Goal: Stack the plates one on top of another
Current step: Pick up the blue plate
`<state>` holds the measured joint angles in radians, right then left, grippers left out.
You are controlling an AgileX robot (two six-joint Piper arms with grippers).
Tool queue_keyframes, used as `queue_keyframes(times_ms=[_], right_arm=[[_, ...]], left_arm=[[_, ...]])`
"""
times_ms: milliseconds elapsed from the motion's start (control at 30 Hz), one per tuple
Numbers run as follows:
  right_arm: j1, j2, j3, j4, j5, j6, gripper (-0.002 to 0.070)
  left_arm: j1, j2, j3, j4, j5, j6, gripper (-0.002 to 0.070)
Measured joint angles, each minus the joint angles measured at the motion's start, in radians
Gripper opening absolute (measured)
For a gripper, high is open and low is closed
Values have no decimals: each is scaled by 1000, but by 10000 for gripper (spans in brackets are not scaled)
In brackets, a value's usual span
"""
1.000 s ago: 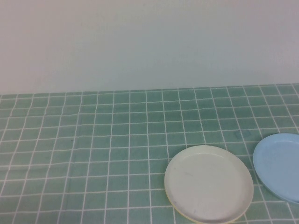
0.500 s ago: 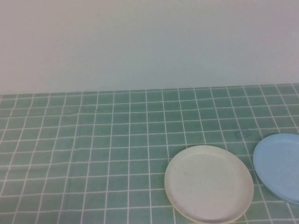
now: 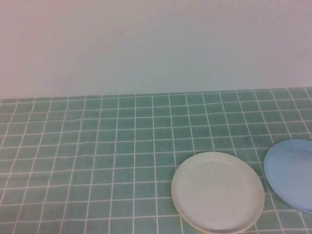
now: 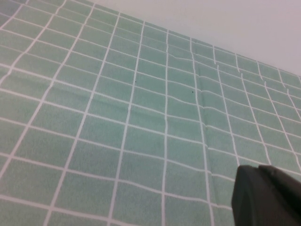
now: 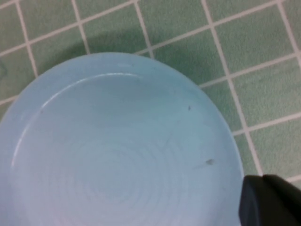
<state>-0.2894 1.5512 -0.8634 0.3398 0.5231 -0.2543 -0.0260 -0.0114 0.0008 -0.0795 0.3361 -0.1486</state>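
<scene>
Both sets of jaws are pressed together and empty: the left gripper [image 4: 268,195] shows only as a dark tip over bare checked cloth, and the right gripper [image 5: 270,200] hangs just above the light blue plate [image 5: 117,150], its dark tip over the plate's edge without clearly touching it. From above, the white plate [image 3: 218,191] sits near the front of the table on a yellow plate [image 3: 181,217], of which only a thin rim peeks out beneath it, so that pair looks already stacked. The blue one lies just beside them to the robot's right, apart from their rim, partly cut off by the picture's edge. Nothing on the green tablecloth [image 3: 97,146] has shifted over the last second; the plates lie exactly as they did. I judge the remaining work to be lifting the blue plate onto the white one, which will first call for the right jaws to spread over its low rim.
</scene>
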Motion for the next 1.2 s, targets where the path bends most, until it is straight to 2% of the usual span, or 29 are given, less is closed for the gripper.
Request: queue_keyframes(times_ms=[100, 400, 633, 900, 1067, 1200], right_arm=[[0, 29, -2, 0, -20, -30, 18], [0, 152, -8, 29, -52, -44, 152], [0, 219, -8, 58, -52, -55, 174], [0, 257, -9, 118, -61, -120, 170], [0, 257, -10, 123, -67, -127, 38], [0, 257, -10, 128, -67, -129, 24]], left_arm=[[0, 1, 0, 0, 0, 0, -1], [0, 1, 0, 0, 0, 0, -1], [0, 1, 0, 0, 0, 0, -1], [0, 1, 0, 0, 0, 0, -1], [0, 1, 0, 0, 0, 0, -1], [0, 1, 0, 0, 0, 0, -1]])
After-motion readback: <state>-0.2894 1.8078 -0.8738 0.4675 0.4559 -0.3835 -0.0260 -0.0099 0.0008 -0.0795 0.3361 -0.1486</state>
